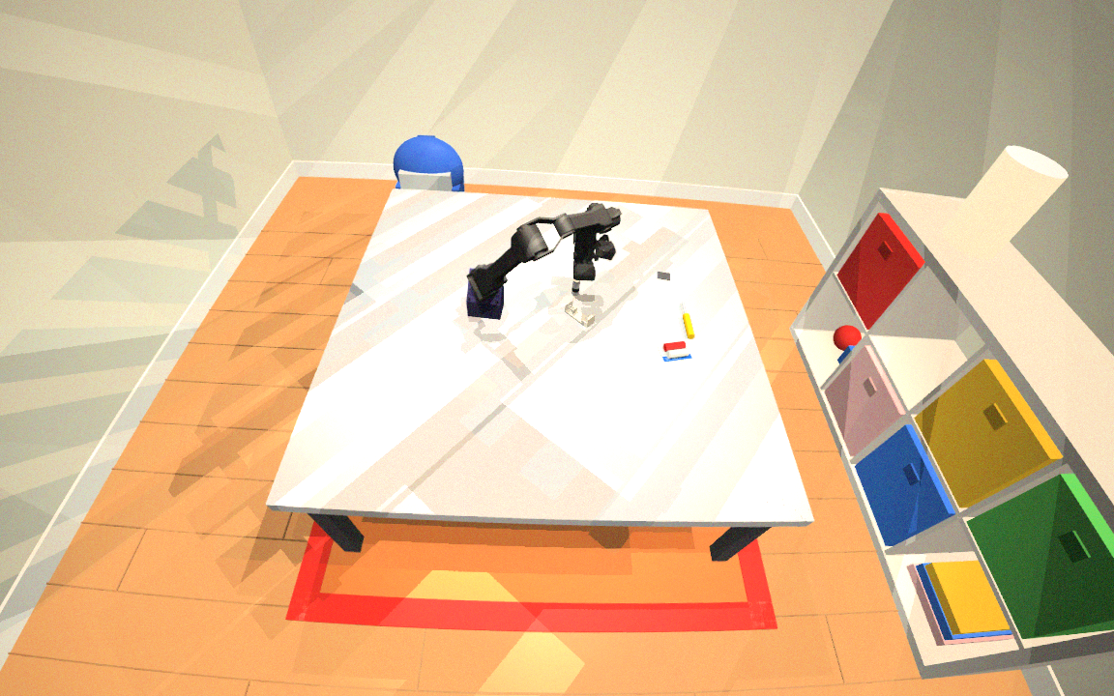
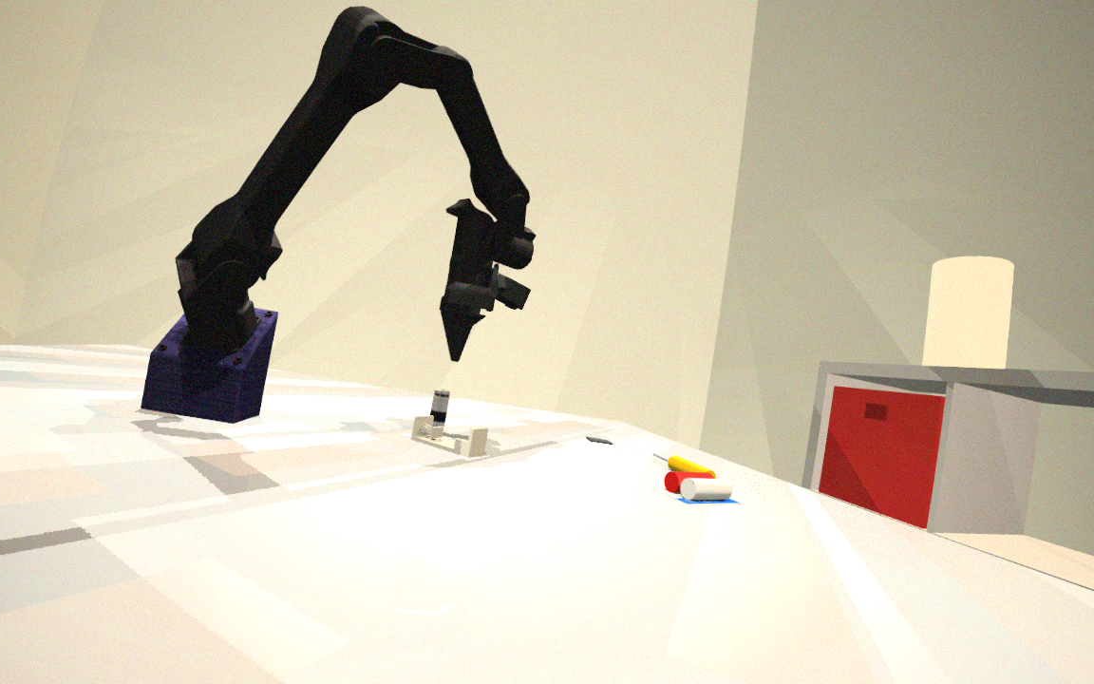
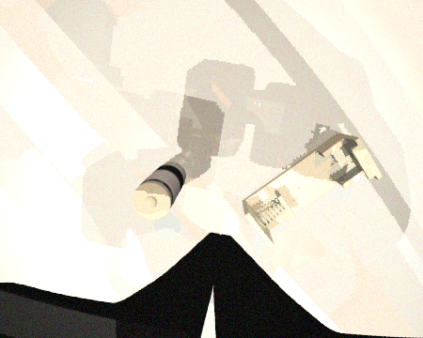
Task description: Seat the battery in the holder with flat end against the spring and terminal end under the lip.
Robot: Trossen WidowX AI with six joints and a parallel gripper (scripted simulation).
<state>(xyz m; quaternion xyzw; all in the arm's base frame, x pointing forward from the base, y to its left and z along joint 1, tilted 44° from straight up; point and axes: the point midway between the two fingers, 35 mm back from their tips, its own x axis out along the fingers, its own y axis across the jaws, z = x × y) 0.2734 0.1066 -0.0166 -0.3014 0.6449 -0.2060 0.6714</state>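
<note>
The battery (image 1: 575, 288) (image 2: 441, 405) (image 3: 162, 185) stands upright on the table, with grey and black bands and a small round mark on its top end. The pale holder (image 1: 589, 320) (image 2: 477, 441) (image 3: 298, 176) lies beside it, apart from it in the wrist view. The holder is empty. Its coil spring (image 3: 271, 211) is at the end nearer the battery, and the lipped wall (image 3: 368, 161) is at the far end. My gripper (image 2: 455, 358) (image 3: 218, 243) is shut and empty, pointing down above the table, higher than the battery's top and touching nothing.
A yellow-handled screwdriver (image 1: 688, 326) (image 2: 690, 465), a red cylinder (image 1: 673, 346) (image 2: 676, 482) and a white cylinder (image 2: 707, 489) lie to the right. A small dark flat piece (image 1: 663, 275) (image 2: 598, 439) lies farther back. The purple arm base (image 1: 484, 304) (image 2: 206, 382) is at the left.
</note>
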